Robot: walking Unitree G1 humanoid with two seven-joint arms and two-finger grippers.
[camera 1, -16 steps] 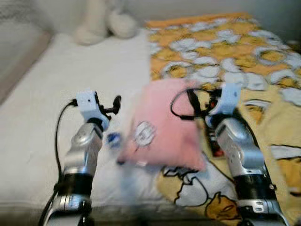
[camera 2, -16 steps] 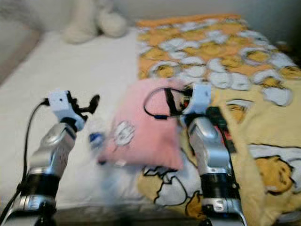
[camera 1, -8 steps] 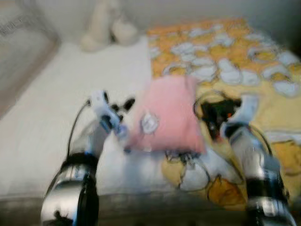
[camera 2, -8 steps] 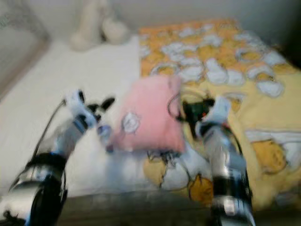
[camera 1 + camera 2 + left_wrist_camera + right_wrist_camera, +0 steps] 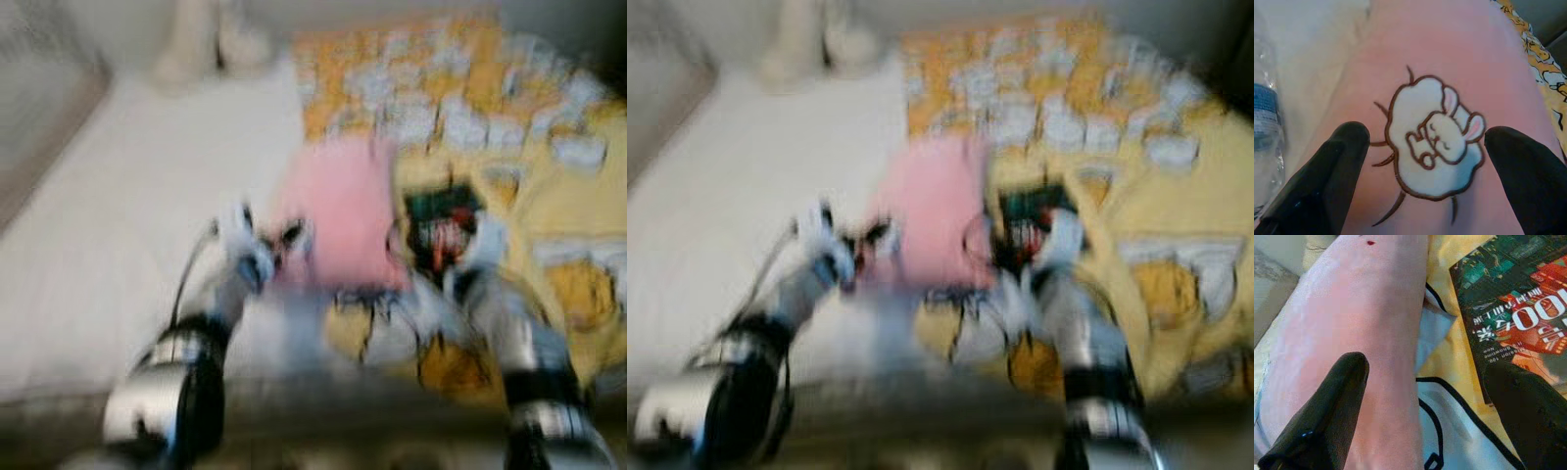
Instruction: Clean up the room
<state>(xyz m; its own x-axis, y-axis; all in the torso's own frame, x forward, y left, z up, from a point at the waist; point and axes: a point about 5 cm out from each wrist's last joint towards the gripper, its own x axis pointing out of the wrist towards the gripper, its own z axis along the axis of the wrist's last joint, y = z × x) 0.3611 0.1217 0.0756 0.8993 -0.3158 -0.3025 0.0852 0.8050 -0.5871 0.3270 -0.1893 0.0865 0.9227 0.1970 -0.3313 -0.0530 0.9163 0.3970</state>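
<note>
Two grippers, fingers spread: left gripper (image 5: 1420, 161) over pink pillow (image 5: 1449, 58) mid-bed; water bottle (image 5: 1266, 127) at its 9 o'clock; right gripper (image 5: 1425, 406) between pillow edge and magazine (image 5: 1518, 313). Pillow probably soft, light; pinch at edge.

Pillow (image 5: 1449, 58): plain pink, with a white cloud-and-rabbit motif outlined in brown; rabbit ears pink inside. Blanket (image 5: 1449, 357): yellow ground, white patches with black outlines; in the blurred head views, orange and white blotches toward the far end. Magazine (image 5: 1513, 308): dark green-black cover, red block, white lettering. Bottle (image 5: 1266, 122): clear, blue label band. Bed sheet (image 5: 127, 196): white. Tool fingers (image 5: 1334, 166): glossy black. Arms: silver.
</note>
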